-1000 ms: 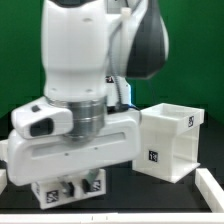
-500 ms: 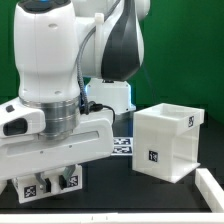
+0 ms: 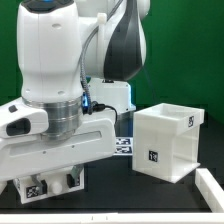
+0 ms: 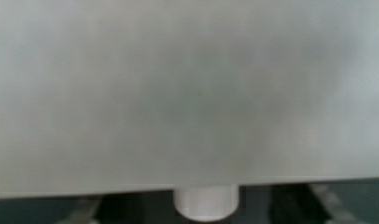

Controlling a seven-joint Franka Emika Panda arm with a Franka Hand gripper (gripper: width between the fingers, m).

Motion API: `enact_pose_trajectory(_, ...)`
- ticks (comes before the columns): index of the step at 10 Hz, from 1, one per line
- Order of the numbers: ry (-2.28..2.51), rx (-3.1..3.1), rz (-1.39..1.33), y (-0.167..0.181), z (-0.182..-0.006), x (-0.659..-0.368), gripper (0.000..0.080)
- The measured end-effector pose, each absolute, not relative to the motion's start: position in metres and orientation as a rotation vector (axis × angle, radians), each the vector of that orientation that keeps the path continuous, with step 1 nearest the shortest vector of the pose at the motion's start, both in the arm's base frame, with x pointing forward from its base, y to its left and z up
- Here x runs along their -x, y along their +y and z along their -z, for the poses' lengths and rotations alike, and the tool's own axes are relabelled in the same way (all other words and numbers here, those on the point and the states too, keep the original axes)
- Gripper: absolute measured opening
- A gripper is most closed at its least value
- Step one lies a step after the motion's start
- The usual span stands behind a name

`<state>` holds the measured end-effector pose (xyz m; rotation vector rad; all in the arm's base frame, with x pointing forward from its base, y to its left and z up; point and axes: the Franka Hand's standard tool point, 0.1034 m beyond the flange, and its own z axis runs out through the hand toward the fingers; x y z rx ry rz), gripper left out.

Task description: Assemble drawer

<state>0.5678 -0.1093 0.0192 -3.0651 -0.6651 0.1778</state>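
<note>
The drawer's large white cube housing (image 3: 165, 142) stands open-topped at the exterior view's right, with tags on its front and top rim. My gripper (image 3: 50, 186) is low at the exterior view's left, opening to let go of a small white tagged drawer box (image 3: 38, 188) resting on the black table. The hand and arm hide most of the box. In the wrist view the box's white face (image 4: 186, 90) fills nearly the whole picture, and its rounded knob (image 4: 207, 203) pokes out below it.
The marker board (image 3: 123, 148) lies behind the hand, between the arm and the housing. A white rail (image 3: 211, 187) runs along the table at the exterior view's lower right. A green wall stands behind.
The hand with the small box has swung from the middle toward the exterior view's left, uncovering the marker board. It has barely moved in the last half second. The housing has not moved.
</note>
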Motion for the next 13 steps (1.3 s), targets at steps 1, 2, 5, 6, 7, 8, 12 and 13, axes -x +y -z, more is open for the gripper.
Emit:
enact_pose_trajectory(1,-0.656,3.058,-0.197,-0.108,-0.029,-0.567,0.0599)
enact_pose_trajectory(2,-0.656,3.055,-0.194,-0.107,-0.043,-0.568,0.0599)
enact_pose_trajectory(5,-0.627,3.071,-0.144,-0.075,-0.094,-0.567,0.0648)
enact_pose_trajectory(6,-0.611,3.096,-0.117,-0.056,-0.098,-0.563,0.0648)
enact_pose_trajectory(7,-0.648,3.080,-0.123,-0.055,-0.095,-0.562,0.0649)
enact_pose_trajectory(8,-0.639,3.083,-0.123,-0.058,-0.094,-0.563,0.0649)
enact_pose_trajectory(12,-0.705,3.037,-0.218,-0.041,-0.114,-0.558,0.0649)
enact_pose_trajectory(13,-0.818,3.009,-0.175,-0.030,-0.133,-0.564,0.0649)
